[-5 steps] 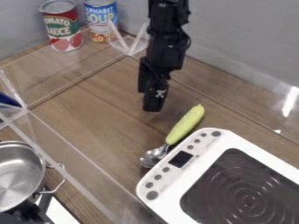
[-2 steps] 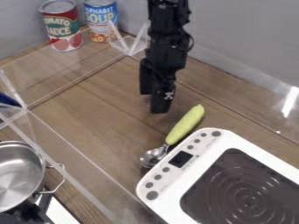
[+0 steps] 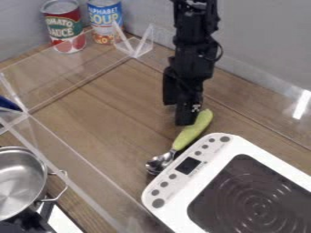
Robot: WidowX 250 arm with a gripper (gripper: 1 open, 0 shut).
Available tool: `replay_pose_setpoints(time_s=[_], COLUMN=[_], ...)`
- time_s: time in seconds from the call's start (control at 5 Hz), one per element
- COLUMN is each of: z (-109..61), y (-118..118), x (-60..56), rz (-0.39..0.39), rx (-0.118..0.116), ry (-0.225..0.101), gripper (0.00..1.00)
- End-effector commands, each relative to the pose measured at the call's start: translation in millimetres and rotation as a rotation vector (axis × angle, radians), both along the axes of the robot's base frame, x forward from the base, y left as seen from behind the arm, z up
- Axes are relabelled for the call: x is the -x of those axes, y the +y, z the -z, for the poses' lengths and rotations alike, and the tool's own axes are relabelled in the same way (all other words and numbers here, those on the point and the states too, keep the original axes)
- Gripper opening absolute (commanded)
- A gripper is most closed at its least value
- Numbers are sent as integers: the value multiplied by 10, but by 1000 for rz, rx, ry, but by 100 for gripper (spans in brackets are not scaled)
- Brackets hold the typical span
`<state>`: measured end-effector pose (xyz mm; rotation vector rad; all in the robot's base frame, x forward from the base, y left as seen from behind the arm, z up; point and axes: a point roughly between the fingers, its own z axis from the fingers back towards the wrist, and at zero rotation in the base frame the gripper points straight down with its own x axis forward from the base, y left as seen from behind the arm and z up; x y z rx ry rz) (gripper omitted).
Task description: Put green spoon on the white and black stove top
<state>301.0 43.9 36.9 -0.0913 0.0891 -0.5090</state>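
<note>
- The gripper (image 3: pixel 185 115) is held spread wide and empty, directly over the green spoon's (image 3: pixel 186 136) handle tip.
- The spoon lies on the wooden table (image 3: pixel 104 114), touching the white and black stove top (image 3: pixel 231 189).
- An end-of-handle pinch could let it pivot or slip.

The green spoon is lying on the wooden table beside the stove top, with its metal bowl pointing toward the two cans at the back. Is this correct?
Not quite. In the camera view the green spoon does lie on the wooden table beside the stove top, but its metal bowl points toward the front, away from the cans.
</note>
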Motion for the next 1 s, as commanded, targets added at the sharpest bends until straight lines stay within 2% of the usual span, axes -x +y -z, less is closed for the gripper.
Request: replay_pose_setpoints(time_s=[0.0, 0.6, 0.8], z=[-158, -189, -199], y=[127, -192, -222], x=[-4, -55, -34], rz=[-94, -75, -102], rx=[9, 41, 53], ry=[-49, -45, -40], gripper=[100, 100, 100])
